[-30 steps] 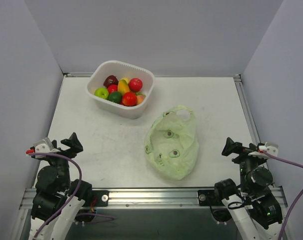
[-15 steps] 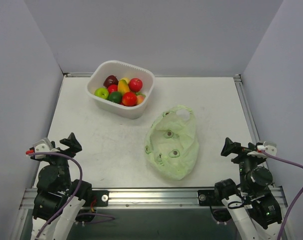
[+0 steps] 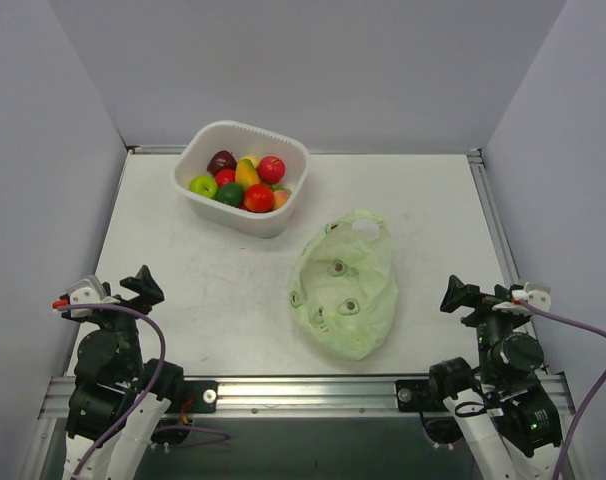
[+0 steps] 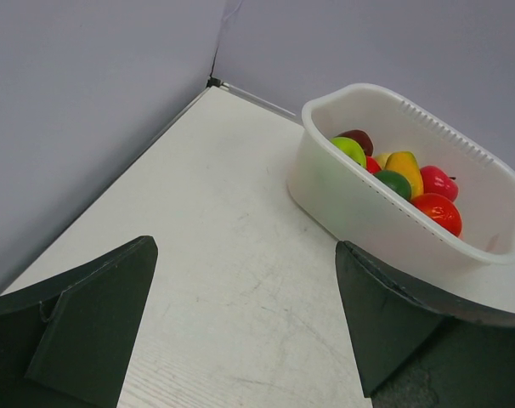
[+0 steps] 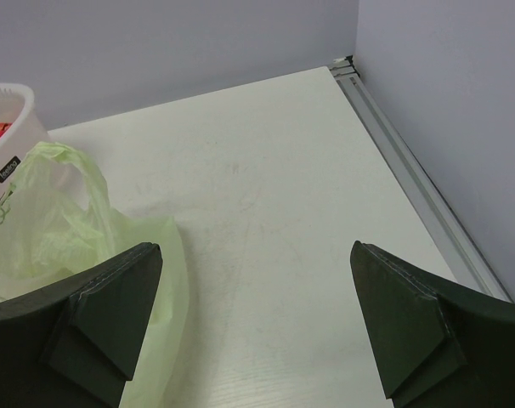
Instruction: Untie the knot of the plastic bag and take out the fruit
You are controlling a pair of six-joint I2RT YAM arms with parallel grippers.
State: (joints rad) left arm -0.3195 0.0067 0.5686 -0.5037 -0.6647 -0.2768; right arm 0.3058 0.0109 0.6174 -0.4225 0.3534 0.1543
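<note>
Bag (image 3: 345,290) lies flat and slack on the table (image 3: 183,260), right of centre, with its handle loop (image 3: 364,228) at the far end, turned toward the basket (image 3: 245,128). From above, a narrow strip of table shows between bag and basket. Fruit (image 3: 245,180) sits heaped in the basket, which stands far left: a red apple (image 3: 271,168), a green apple (image 3: 203,186), a mango (image 3: 246,172) and a dark one (image 3: 221,160) among them.

Walls close the table on the left, back and right. A metal rail (image 3: 493,230) runs along the right edge and a second rail (image 3: 303,385) along the near edge. The widest bare stretch is the near left, from the basket down to the near rail. A narrower bare band lies between the bag and the right rail.

Left gripper (image 3: 135,288) hangs over the near left corner, fingers spread wide with nothing between them. Its wrist view looks across bare table at the basket wall (image 4: 359,212), and the bag is well apart to its right.

Right gripper (image 3: 463,295) hangs over the near right corner, fingers likewise wide apart and holding nothing. The bag (image 5: 62,221) lies near it on its left, its edge passing behind the left finger (image 5: 104,306) in the wrist view
</note>
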